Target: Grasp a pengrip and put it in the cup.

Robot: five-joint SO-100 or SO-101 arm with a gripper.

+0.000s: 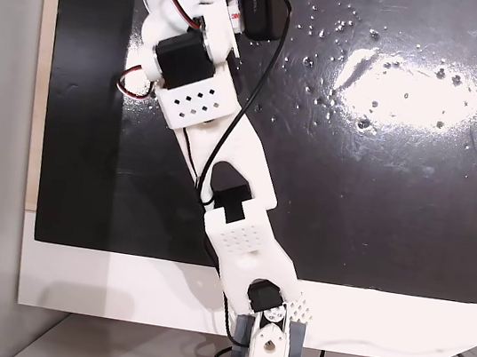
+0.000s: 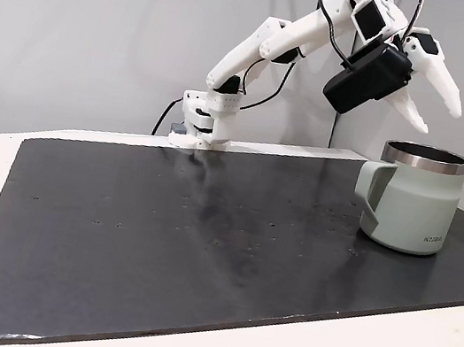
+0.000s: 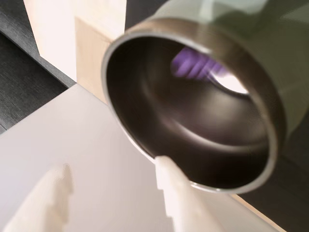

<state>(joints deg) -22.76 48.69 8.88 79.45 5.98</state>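
Note:
The cup (image 2: 410, 209), a pale sage-green mug with a steel rim and a handle on its left, stands at the right of the black mat in a fixed view. My gripper (image 2: 439, 120) hangs open just above its rim, with nothing between the fingers. In the wrist view I look down into the cup (image 3: 159, 101), and the purple pengrip (image 3: 193, 65) shows blurred inside against the shiny steel wall. My gripper (image 3: 112, 166) is open there, its two white fingers (image 3: 176, 198) below the cup's near rim.
The black mat (image 1: 378, 208) covers most of the white table and carries shiny water droplets (image 1: 371, 73) and a bright glare patch. My arm (image 1: 225, 150) reaches across the mat's left part from its base (image 1: 263, 344) at the table edge.

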